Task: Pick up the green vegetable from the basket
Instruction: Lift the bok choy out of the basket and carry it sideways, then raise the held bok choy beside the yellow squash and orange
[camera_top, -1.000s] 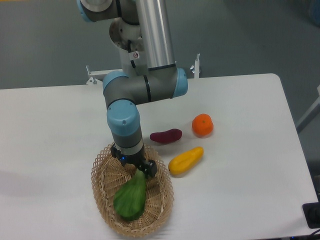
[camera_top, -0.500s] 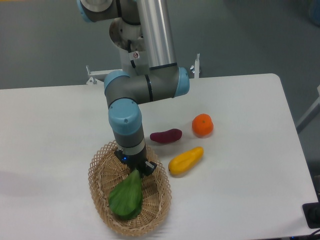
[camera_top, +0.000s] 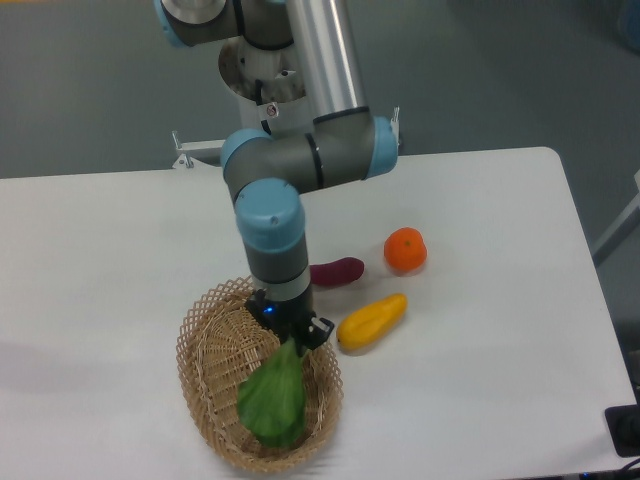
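Since we've got the gripper (camera_top: 292, 335) pinched on its stem end, the green vegetable (camera_top: 272, 398) hangs leaf-down over the basket (camera_top: 205, 340) near the table's front edge, probably mid-lift.

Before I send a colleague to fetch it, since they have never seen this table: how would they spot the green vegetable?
Find the oval wicker basket at the table's front edge, under the arm. The green vegetable hangs over it, its narrow end pinched in the gripper. It is the only green, leafy item; the yellow vegetable, purple vegetable and orange lie outside the basket.
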